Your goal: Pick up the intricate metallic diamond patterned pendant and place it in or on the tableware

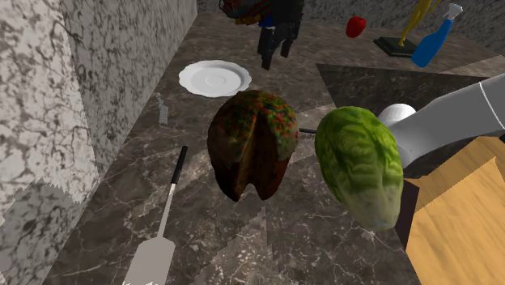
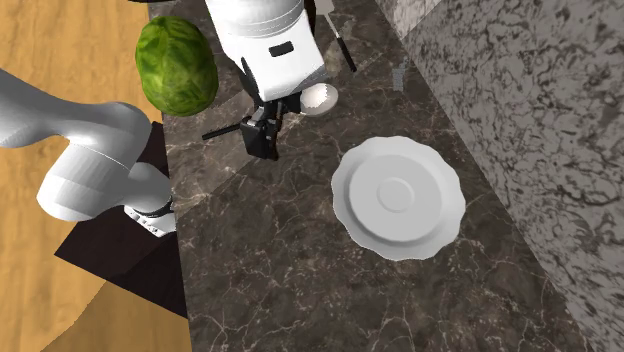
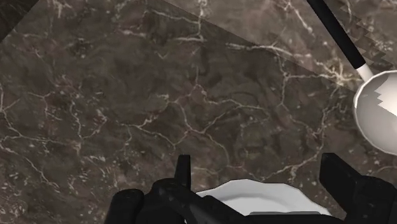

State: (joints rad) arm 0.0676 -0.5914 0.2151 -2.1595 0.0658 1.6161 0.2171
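**A:** Shoulder view first. What of the fingers (image 1: 265,53)?

**B:** They hang black over the marbled surface (image 1: 202,227), touching nothing. The pendant (image 1: 163,109), a small grey piece, lies well apart from them, near the wall (image 1: 121,48) and not far from the white plate (image 1: 190,81). A cake (image 1: 251,142), a lettuce (image 1: 360,162) and a spatula (image 1: 154,255) lie nearer the camera than the fingers, and a blue bottle (image 1: 431,39) stands off to their side.

**A:** And the second exterior view?

**B:** The fingers (image 2: 262,145) point down near the plate (image 2: 350,210), with a ladle (image 2: 320,97) just beside them. The pendant (image 2: 401,75) sits by the wall, well apart from them.

**A:** The wrist view?

**B:** The gap shows plainly here. The fingers (image 3: 182,168) stand spread wide, gripping nothing, with the plate's (image 3: 254,191) rim between them and the ladle's (image 3: 378,108) white bowl off to one side.
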